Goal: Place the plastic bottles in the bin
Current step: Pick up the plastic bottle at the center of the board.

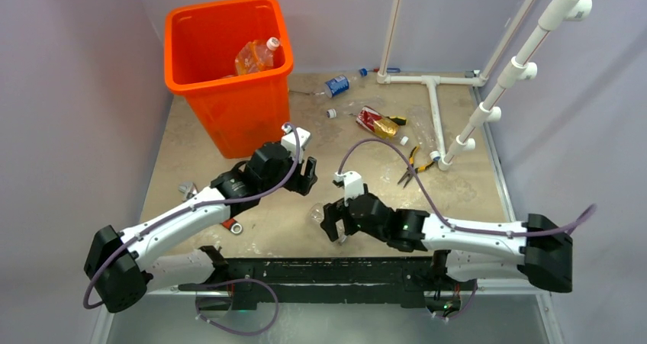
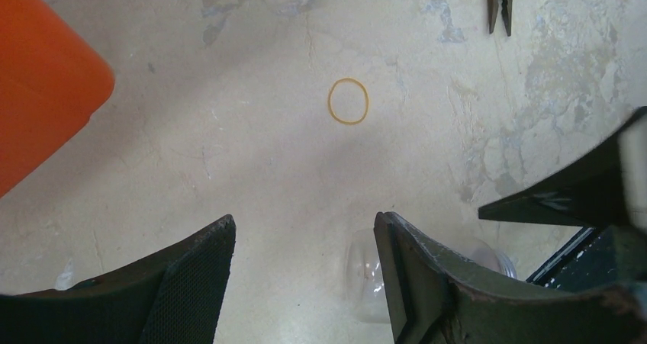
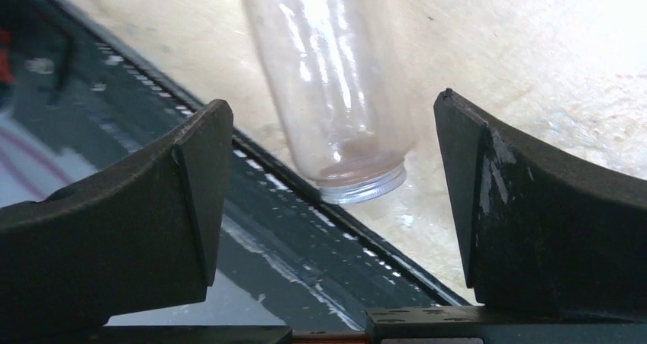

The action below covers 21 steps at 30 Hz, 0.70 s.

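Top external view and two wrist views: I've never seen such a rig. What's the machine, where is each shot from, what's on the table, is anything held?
Two robot arms are bolted at the near edge of the table. The top view looks down from above and behind them; each wrist view looks out between that arm's own fingers. An orange bin stands at the back with an orange-tinted bottle inside. On the table lie a blue-labelled bottle, a crushed red-labelled bottle, pliers and a rubber band. Nothing is held. The left end effector is open with nothing between its fingers; the right end effector is open around a clear bottle, not touching it.
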{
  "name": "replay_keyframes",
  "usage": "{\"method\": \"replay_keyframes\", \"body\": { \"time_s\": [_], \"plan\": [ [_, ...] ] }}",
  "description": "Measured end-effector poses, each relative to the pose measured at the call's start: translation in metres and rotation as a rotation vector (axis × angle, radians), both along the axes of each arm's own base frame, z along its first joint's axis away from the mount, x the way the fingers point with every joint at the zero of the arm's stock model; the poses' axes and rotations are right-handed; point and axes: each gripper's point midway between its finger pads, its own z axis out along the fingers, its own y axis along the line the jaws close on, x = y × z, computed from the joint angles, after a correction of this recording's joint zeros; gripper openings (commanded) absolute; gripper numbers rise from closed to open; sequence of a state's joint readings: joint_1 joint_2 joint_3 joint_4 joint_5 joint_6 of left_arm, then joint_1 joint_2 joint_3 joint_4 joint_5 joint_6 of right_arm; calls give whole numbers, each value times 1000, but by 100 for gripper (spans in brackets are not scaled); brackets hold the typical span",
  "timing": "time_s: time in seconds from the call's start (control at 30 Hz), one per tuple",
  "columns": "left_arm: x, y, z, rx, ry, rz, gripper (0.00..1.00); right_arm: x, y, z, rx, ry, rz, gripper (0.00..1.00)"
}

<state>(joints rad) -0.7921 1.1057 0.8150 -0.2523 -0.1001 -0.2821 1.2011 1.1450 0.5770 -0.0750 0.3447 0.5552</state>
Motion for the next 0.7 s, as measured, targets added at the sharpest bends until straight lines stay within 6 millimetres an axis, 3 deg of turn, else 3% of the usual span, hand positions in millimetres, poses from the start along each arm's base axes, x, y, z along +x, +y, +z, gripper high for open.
{"method": "replay_keyframes", "body": {
  "time_s": [0.2,0.3,0.43,0.57,0.7],
  "plan": [
    [1,-7,-19,15,64,3,65,-20,11,64,250,-21,101,66],
    [2,-12,-26,17,95,1,64,-34,19,76,317,-6,165,51],
    [4,-18,-32,24,120,-8,62,-57,23,52,282,55,234,39],
    [4,-20,-42,38,147,-10,61,-84,26,21,214,119,311,35],
    [1,-21,-48,48,168,-17,61,-103,34,7,180,148,371,34]
  ]
}}
